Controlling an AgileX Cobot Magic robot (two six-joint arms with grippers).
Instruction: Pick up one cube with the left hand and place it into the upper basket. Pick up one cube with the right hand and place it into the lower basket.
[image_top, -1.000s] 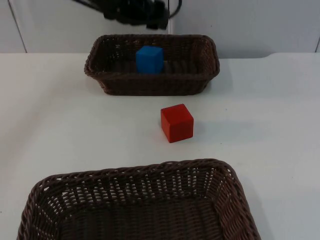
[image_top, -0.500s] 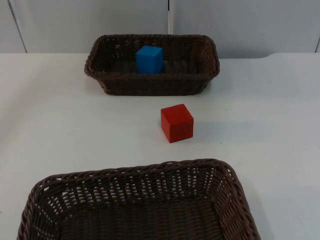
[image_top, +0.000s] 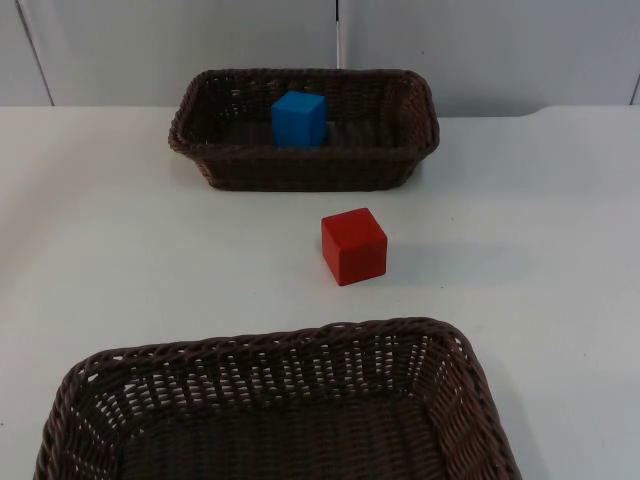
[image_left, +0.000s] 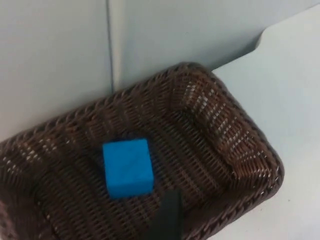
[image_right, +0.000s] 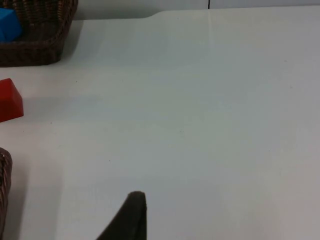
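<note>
While blue cube (image_top: 299, 118) sits in upper basket (image_top: 200, 150), red cube (image_top: 353, 245) probably skewed.

The left arm has gone higher above the upper basket (image_top: 305, 130).

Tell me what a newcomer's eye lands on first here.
The bright red cube stands alone on the white table, between the two baskets. Beyond it, a blue cube sits inside the upper dark brown wicker basket; the larger lower wicker basket holds nothing visible.
</note>
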